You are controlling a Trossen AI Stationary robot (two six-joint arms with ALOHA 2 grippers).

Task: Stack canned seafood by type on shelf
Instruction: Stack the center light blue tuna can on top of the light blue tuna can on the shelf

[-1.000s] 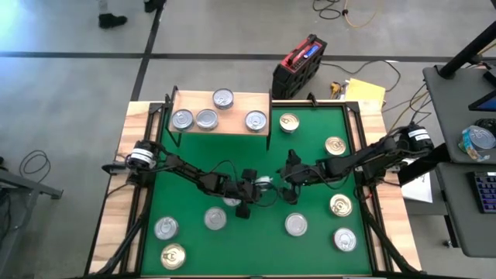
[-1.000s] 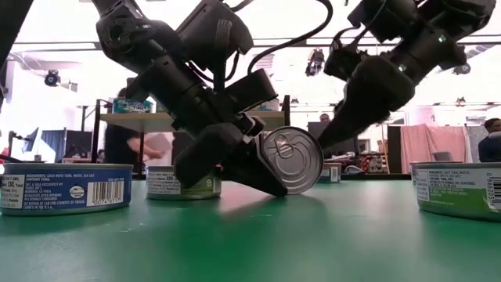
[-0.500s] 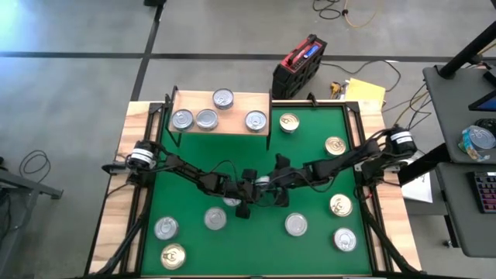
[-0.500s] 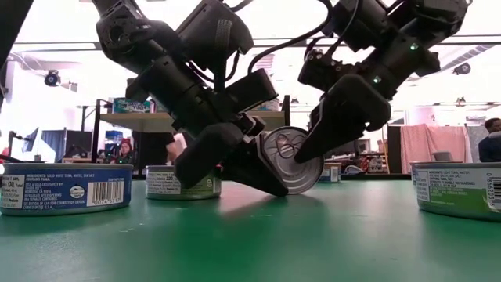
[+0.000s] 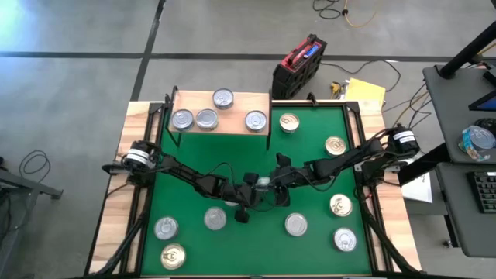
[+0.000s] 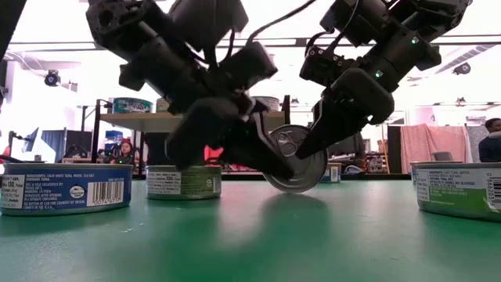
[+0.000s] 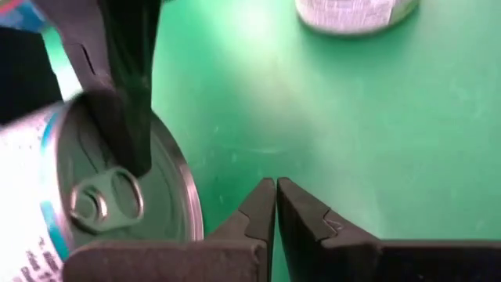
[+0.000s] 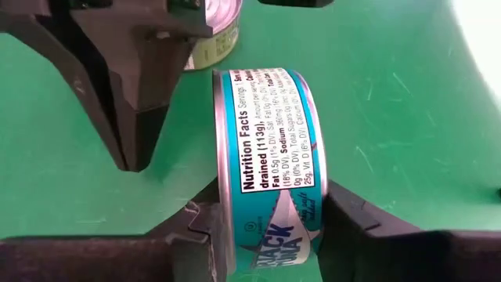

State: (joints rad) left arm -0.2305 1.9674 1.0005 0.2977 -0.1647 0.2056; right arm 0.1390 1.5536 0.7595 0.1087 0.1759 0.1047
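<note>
Item: two dark jointed arms meeting at mid-frame of the high view, the left reaching in from the left edge, the right from the right edge, both stretched low over the green mat [image 5: 310, 147]. Right gripper [image 8: 266, 223]: black angular fingers [image 8: 356, 223] spread to either side of a teal-sided tin [image 8: 270, 168], pressing on its flat ends; the tin stands on edge, its paper label with nutrition print facing the wrist camera. In the low view the same tin shows at centre, tilted, silver pull-tab lid toward the camera, lower rim at the mat. Left gripper [image 7: 275, 205]: fingers pressed together, nothing between them, just beside the tin's lid. Shelf [image 5: 221, 111]: light-wood board on thin black legs, upper left of the mat, bearing four silver-topped tins [image 5: 206, 118]. Loose tins, round and flat, silver or gold lidded, lie along the mat's lower and right portions. Gold-topped tin [image 5: 289, 122] just right of the shelf.
</note>
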